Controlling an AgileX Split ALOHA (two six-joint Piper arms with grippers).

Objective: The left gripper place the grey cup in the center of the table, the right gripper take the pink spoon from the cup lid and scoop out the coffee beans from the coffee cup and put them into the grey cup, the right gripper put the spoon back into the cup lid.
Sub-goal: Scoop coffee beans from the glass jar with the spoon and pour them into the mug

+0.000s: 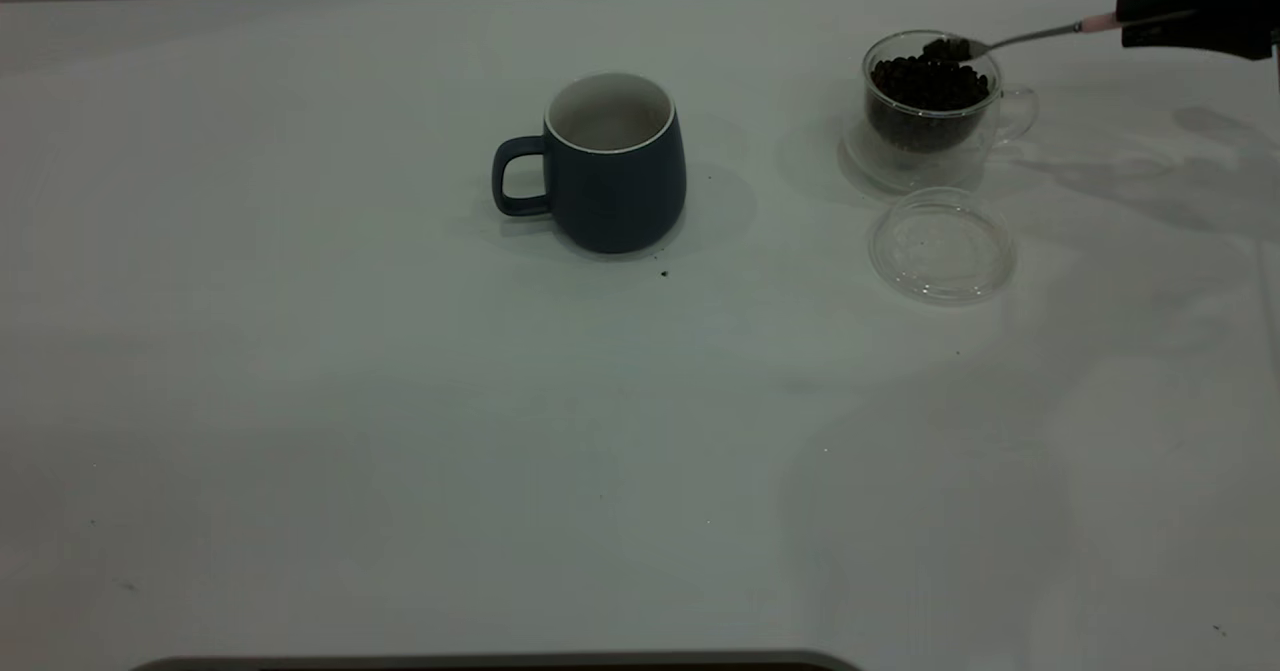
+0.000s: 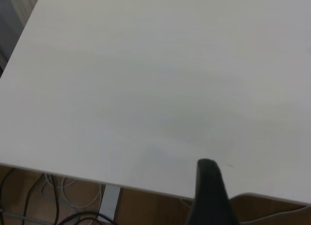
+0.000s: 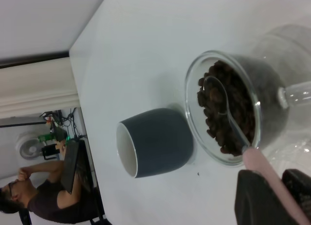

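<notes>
Beans [image 1: 930, 81] are being scooped in the exterior view: the right gripper [image 1: 1150, 21], closed on the spoon [image 1: 1020, 38], is right of the coffee cup [image 1: 930, 101]; the grey cup [image 1: 610, 163] is well left.

Left wrist view: mostly table [image 2: 146, 79] is seen (left gripper state cannot be told).

Right wrist view: the bowl should be kept level when lifted.

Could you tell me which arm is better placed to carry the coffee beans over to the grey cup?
The right. Its gripper already holds the pink spoon with the bowl at the beans in the coffee cup; the grey cup stands at centre. The left gripper sits over bare table.
</notes>
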